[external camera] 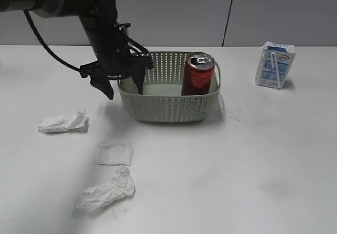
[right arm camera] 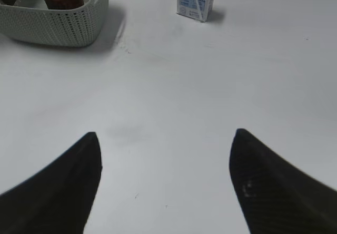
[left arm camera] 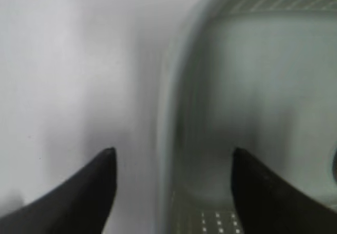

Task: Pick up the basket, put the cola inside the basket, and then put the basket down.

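Crumpled tissue (external camera: 105,191) in front, left gripper (external camera: 122,86) jaws apart astride basket (external camera: 171,107) wall, cola (external camera: 198,75) upright inside

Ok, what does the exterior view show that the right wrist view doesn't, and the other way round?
Only the exterior view shows the left gripper straddling the basket's left wall, the can's silver top, and three tissues on the table. Only the right wrist view shows the right gripper, open over bare table. Both show the basket with the cola standing inside, and the carton apart from it.
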Motion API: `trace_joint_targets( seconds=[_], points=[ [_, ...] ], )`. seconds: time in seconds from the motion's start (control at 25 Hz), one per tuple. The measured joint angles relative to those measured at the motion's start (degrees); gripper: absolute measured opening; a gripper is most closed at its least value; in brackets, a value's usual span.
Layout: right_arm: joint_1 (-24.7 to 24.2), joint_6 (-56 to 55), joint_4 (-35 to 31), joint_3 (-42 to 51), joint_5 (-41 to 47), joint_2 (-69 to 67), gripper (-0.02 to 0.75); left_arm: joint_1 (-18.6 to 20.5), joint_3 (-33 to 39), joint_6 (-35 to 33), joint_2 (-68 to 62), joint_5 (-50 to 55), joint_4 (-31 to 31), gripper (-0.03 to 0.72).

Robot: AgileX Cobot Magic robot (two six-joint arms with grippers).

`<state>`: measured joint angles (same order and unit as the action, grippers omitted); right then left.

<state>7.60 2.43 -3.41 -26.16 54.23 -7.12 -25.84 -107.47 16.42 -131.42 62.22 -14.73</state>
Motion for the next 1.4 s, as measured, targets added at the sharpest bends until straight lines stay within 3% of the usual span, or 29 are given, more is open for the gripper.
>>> trace_joint_targets(
  seconds=[0.12,0.4,0.76,0.88,1.12,1.4],
  points=[
    [0.00,0.00,-0.05,2.10,0.14,2.84,0.571,0.78,0.00,-1.36,0.20,2.69,-0.06,0.650],
    [0.00,0.00,-0.05,2.16,0.04,5.10,0.571,5.02,0.00,-4.95,7.70,4.40,-0.64,0.658],
    [0.00,0.00,-0.05,2.16,0.04,5.10,0.573,16.86,1.82,-13.90,16.96,7.26,0.43,0.645],
    [0.00,0.00,-0.05,2.16,0.04,5.10,0.572,19.64,4.32,-15.80,20.57,7.38,4.43,0.629],
    [0.00,0.00,-0.30,2.16,0.04,5.10,0.572,24.56,16.14,-16.99,30.41,7.35,8.01,0.604],
    [0.00,0.00,-0.42,2.16,0.01,5.10,0.572,25.78,38.81,-19.05,47.57,4.87,12.26,0.593]
  ],
)
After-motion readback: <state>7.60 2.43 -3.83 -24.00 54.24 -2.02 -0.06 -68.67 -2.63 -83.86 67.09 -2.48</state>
